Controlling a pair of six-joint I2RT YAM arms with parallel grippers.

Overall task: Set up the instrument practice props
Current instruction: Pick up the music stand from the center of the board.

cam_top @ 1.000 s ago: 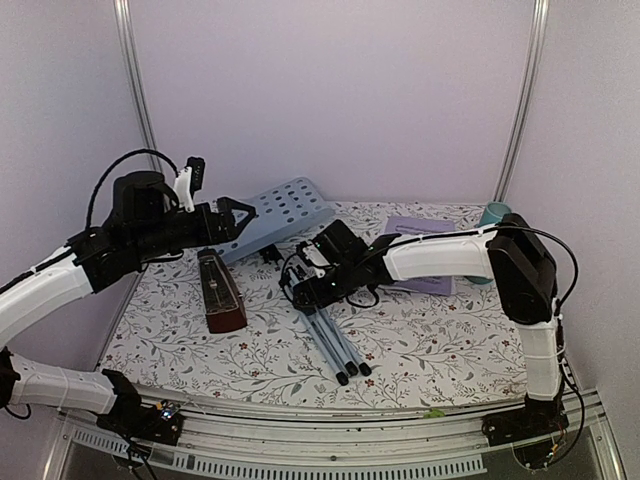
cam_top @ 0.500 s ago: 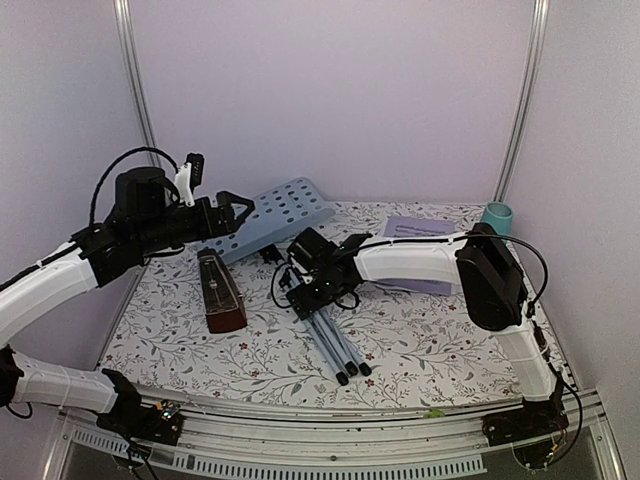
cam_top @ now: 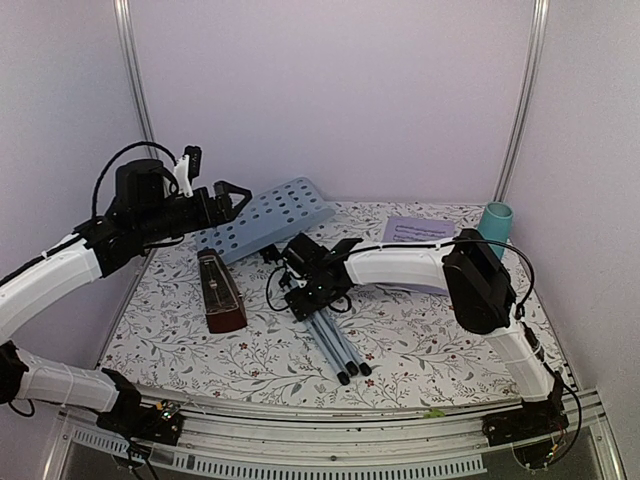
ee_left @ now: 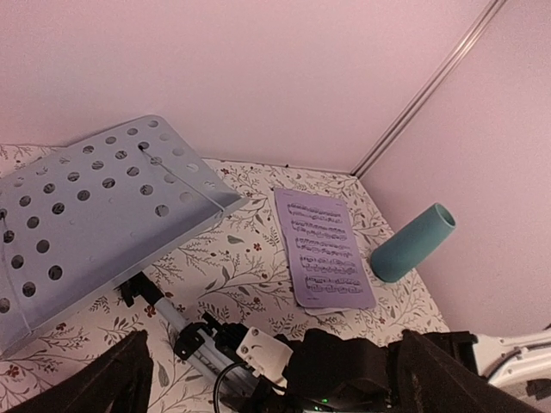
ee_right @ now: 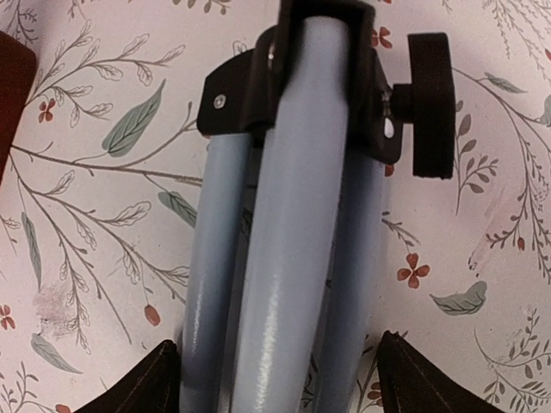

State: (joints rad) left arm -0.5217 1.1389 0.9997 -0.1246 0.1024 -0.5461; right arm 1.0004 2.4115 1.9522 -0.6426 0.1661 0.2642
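While the right gripper (ee_right: 277,340) sits astride the folded tripod legs (ee_right: 293,198) of the music stand (cam_top: 265,216), its fingers (ee_right: 151,383) stand apart, one on each side, just beside the outer tubes; whether they press on the tubes cannot be determined. A black clamp bracket (ee_right: 232,99) with a round black knob (ee_right: 429,103) binds the smooth, glossy blue-grey metal tubes. The stand lies on the floral-print table cover (cam_top: 430,340), legs toward the near edge, its perforated desk (ee_left: 95,206) tilted up at the rear left. The metronome (cam_top: 220,292), a dark red-brown pyramid, stands upright just left of the legs. The right forearm (cam_top: 400,265) crosses between the legs and the sheet music (ee_left: 323,249), which lies flat at the rear right; its printed staves are too small to read. A teal cup (ee_left: 413,243) stands just beside the pages. The left gripper (ee_left: 271,361) hovers near the desk's upper left edge, jaws wide apart and empty
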